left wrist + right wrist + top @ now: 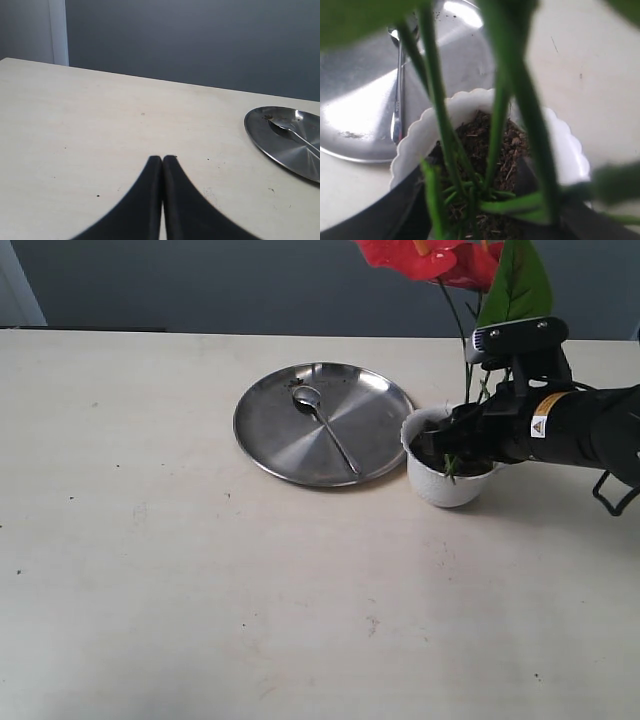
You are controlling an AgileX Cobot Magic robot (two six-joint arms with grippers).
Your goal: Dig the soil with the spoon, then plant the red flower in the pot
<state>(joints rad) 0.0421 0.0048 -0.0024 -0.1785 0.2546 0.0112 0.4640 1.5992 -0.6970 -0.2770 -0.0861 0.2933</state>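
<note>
Planting now: pushing the red flower [440, 258] stems down into the pot [440, 485], with the right gripper [462, 437] low over the rim.
Right jaws: reaching in on both sides of the green stems, looking like pinching them just above the soil [492, 145], but too blurry in the right wrist view to tell for sure.
Left jaws: pressing together, holding nothing, with the left gripper [162, 160] waiting over the bare table [150, 540], well apart from the pot.
Flower spot: standing almost straight up, blooms and the big leaf high above the pot, stem ends bunching in the dark soil.
Spoon spot: lying flat on the steel plate [375, 405], just beside the pot; the spoon [324, 425] looking done with its digging, a few crumbs of soil near its bowl.
Step guess: nearly finishing, only letting go left.
Going wrong, tipping: flower looking top-heavy, so falling over if let go before the stems are sitting deep enough.
Going wrong, pulling: dragging the stems back out if the jaws are catching them while lifting.
Going wrong, bumping: knocking the pot into the plate if pushing sideways.
</note>
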